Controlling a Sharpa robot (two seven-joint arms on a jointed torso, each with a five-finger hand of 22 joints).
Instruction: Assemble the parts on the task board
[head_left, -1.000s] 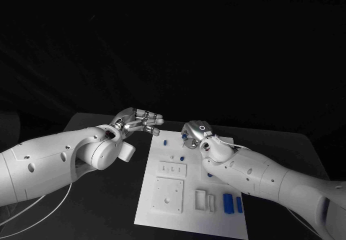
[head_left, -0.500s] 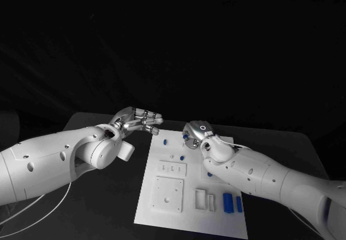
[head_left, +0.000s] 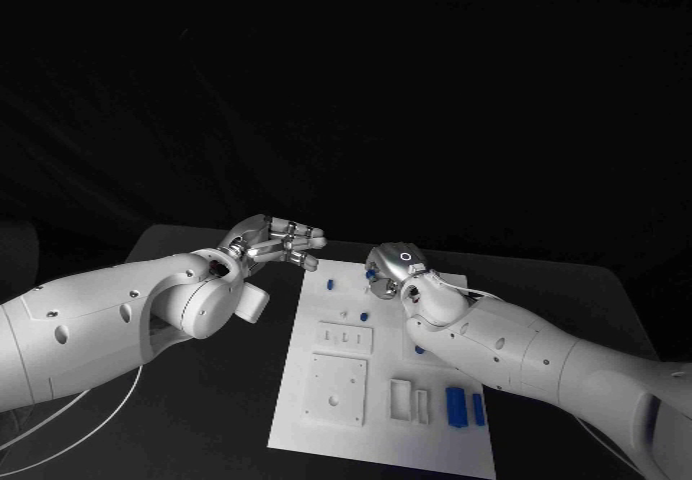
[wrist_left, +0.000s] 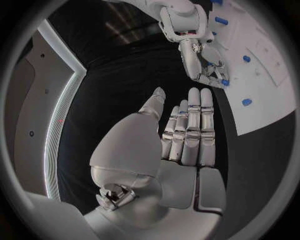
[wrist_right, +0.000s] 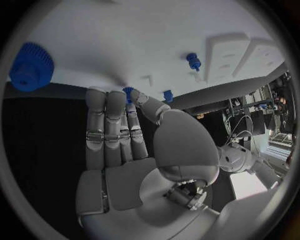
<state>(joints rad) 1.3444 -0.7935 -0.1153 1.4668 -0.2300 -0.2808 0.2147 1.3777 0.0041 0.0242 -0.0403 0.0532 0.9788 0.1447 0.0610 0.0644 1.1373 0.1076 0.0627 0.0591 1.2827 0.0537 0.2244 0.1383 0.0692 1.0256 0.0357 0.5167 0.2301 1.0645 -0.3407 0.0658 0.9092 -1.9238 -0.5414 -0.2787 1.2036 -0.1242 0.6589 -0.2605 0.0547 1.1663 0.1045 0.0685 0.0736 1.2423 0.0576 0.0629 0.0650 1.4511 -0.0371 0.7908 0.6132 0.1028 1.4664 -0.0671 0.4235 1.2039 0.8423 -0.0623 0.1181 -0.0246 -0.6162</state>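
The white task board (head_left: 335, 400) lies lengthwise on the table in the head view. My right hand (head_left: 389, 268) hovers over its far end, and its thumb and a finger pinch a small blue part (wrist_right: 129, 91), also seen at those fingertips (wrist_left: 224, 82) from the left wrist. My left hand (head_left: 274, 243) is beside the board's far left corner, fingers straight and together (wrist_left: 190, 125), holding nothing. Blue pegs (head_left: 330, 284) (head_left: 364, 316) stand in the board. A blue gear (wrist_right: 28, 67) lies near the right hand.
Two long blue pieces (head_left: 457, 405) (head_left: 479, 408) lie at the board's near right corner beside white slotted blocks (head_left: 398, 397). A white square plate (head_left: 338, 390) sits on the near left part. Dark table (head_left: 216, 380) surrounds the board.
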